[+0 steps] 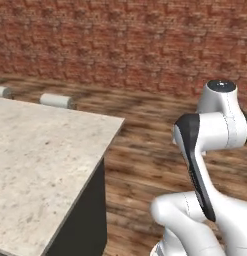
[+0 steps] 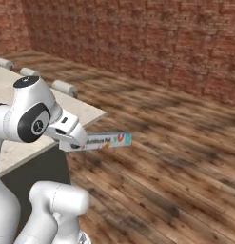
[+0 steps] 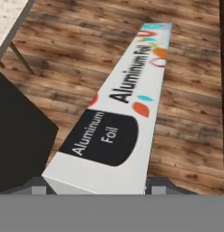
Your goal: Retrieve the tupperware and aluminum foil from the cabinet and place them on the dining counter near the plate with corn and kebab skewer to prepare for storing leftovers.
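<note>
My gripper (image 3: 95, 185) is shut on the aluminum foil (image 3: 127, 104), a long white carton with a black label, orange print and a light blue far end. Its two fingers (image 3: 38, 185) press the near end from both sides. In the right base view the aluminum foil (image 2: 108, 140) sticks out level from the hand, above the wooden floor, just off the corner of the dining counter (image 2: 85, 113). That counter's beige speckled top (image 1: 40, 165) spreads over the left of the left base view. The tupperware, the cabinet and the plate are out of view.
White-cushioned stools (image 1: 57, 101) (image 2: 65, 87) line the counter's far side. A red brick wall (image 1: 135, 45) closes the back. Wooden floor (image 2: 176, 162) stretches open to the right of the counter. The counter's dark side panel (image 1: 85, 215) drops below its corner.
</note>
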